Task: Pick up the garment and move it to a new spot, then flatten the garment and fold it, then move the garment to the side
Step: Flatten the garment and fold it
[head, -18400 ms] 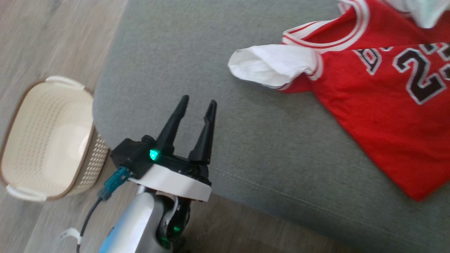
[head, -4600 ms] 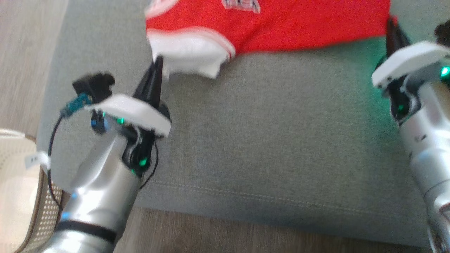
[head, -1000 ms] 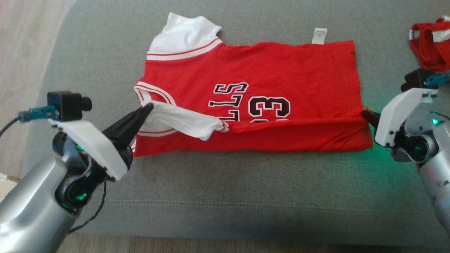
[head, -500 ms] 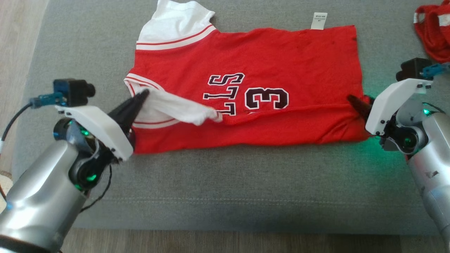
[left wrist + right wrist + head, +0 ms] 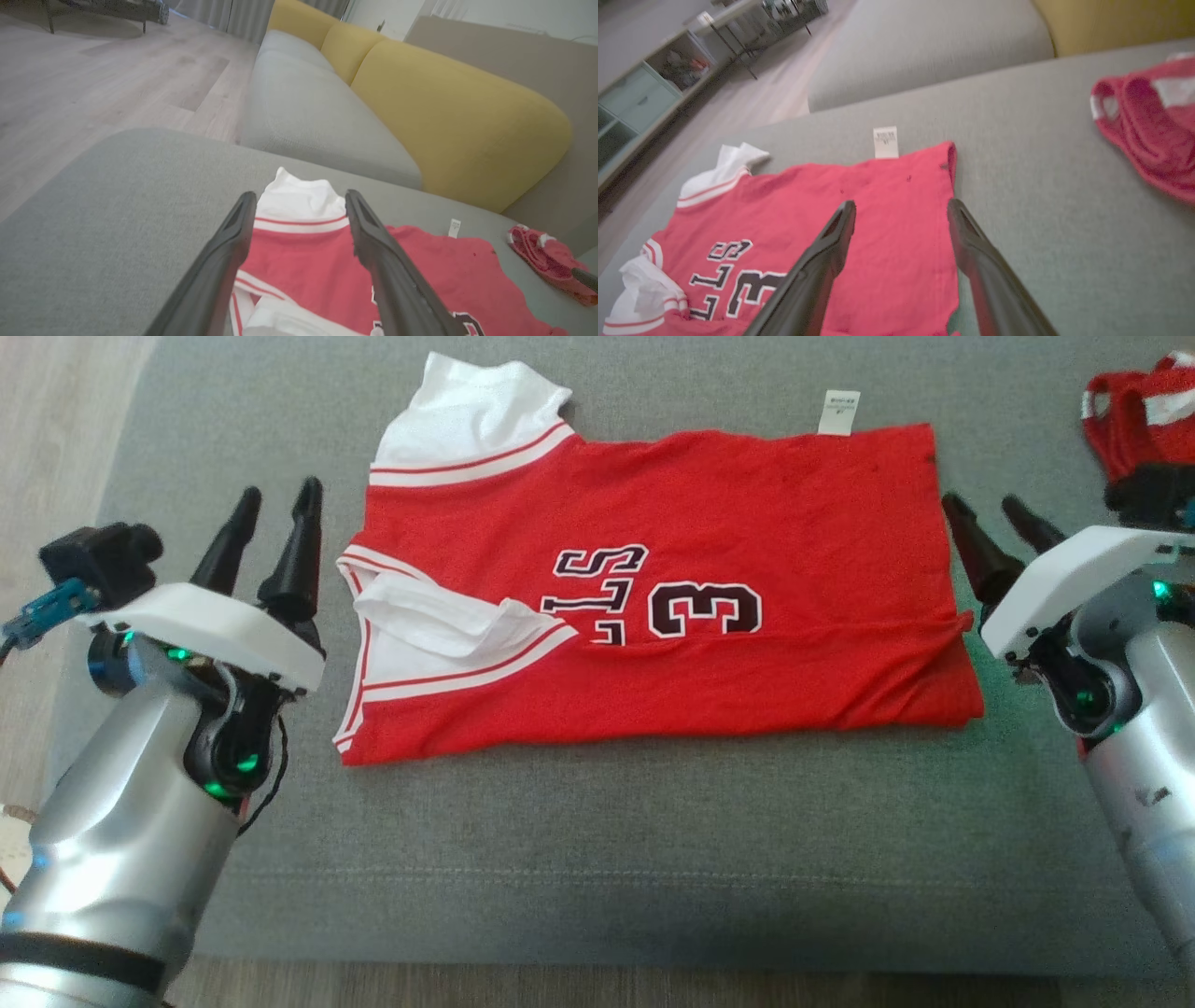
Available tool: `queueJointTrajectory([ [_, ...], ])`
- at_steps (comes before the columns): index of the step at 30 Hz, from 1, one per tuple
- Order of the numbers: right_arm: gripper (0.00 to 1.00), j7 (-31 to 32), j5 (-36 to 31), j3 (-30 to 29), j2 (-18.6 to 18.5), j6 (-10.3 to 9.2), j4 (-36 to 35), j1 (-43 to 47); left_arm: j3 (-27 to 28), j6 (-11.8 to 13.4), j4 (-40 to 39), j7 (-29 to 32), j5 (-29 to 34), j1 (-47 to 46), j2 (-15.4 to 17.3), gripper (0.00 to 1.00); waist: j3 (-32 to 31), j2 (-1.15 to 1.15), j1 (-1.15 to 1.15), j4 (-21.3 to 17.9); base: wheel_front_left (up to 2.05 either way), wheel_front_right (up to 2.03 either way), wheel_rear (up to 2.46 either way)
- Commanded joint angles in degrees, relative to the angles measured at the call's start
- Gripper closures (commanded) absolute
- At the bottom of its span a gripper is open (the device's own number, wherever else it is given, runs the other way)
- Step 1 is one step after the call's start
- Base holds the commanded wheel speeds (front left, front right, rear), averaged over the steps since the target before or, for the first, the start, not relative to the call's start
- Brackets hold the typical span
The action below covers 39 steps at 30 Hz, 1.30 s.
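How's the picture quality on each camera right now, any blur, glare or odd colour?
Head view: sharp and evenly lit, a faint green glow on the grey cushion beside the right end effector. Left wrist view: soft and washed out, the jersey looks pinkish, fingers blurred near the lens. Right wrist view: motion smear, worst on the second red garment and the shelves.

Grey cushion point(image 5: 597, 859), yellow-backed sofa point(image 5: 448, 107), pale wood floor point(image 5: 93, 84).

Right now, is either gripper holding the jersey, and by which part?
Nothing is held. The left gripper and the right gripper both stand open, one at each end of the jersey, which lies folded on the grey cushion.
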Motion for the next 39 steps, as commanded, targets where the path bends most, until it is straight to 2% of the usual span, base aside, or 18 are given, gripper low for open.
queueJointTrajectory([
  [1, 0.00, -4.02, -0.38, 0.54, -0.96, 0.40, -3.17, 0.94, 4.46, 1.04, -2.63, -1.00, 1.19, -0.85, 1.11, 0.00, -1.02, 0.00, 0.00, 0.03, 0.00, 0.00, 0.00],
  [5, 0.00, -14.67, -5.60, 0.74, -1.58, 0.40, -6.11, 4.31, 13.65, 3.89, -10.84, -1.18, 8.57, 4.20, -1.76, 0.00, -2.84, 0.00, 0.00, 0.32, 0.00, 0.00, 0.00],
  [8, 0.00, -19.76, -10.24, -0.77, -1.05, 0.40, -7.11, 7.59, 21.63, 6.10, -17.09, -1.19, 14.57, 10.71, -7.16, 0.00, -4.37, 0.00, 0.00, 0.82, 0.00, 0.00, 0.00],
  [12, 0.00, -21.63, -18.25, -5.54, 1.03, 0.40, -11.41, 12.56, 26.80, 5.01, -22.06, -1.20, 23.08, 19.11, -14.28, 0.00, -6.05, 0.00, 0.00, 1.31, 0.00, 0.00, 0.00],
  [14, 0.00, -21.71, -22.44, -9.15, 3.02, 0.40, -16.08, 15.66, 28.32, 4.06, -23.38, -1.20, 27.52, 22.57, -16.31, 0.00, -6.76, 0.00, 0.00, 1.39, 0.00, 0.00, 0.00],
  [16, 0.00, -21.73, -26.64, -12.60, 5.55, 0.40, -20.92, 19.39, 28.24, 3.15, -24.15, -1.21, 33.03, 25.58, -17.30, 0.00, -7.48, 0.00, 0.00, 1.39, 0.00, 0.00, 0.00],
  [20, 0.00, -21.74, -32.50, -17.64, 11.09, 0.40, -29.73, 26.59, 27.66, 2.09, -24.70, -1.21, 38.98, 30.61, -18.61, 0.00, -8.42, 0.00, 0.00, 1.54, 0.00, 0.00, 0.00],
  [25, 0.00, -21.75, -36.47, -21.05, 15.58, 0.40, -36.68, 33.93, 27.17, 3.36, -25.80, -1.21, 39.20, 34.81, -18.94, 0.00, -9.20, 0.00, 0.00, 1.66, 0.00, 0.00, 0.00],
  [32, 0.00, -21.75, -38.07, -21.87, 17.41, 0.40, -39.13, 39.81, 25.65, 6.47, -26.61, -1.21, 38.45, 36.79, -18.97, 0.00, -9.06, 0.00, 0.00, 1.63, 0.00, 0.00, 0.00],
  [39, 0.00, -21.76, -37.90, -21.02, 17.62, 0.40, -39.34, 38.81, 24.85, 6.38, -23.00, -1.21, 37.76, 35.95, -18.97, 0.00, -8.32, 0.00, 0.00, 0.38, 0.00, 0.00, 0.00],
])
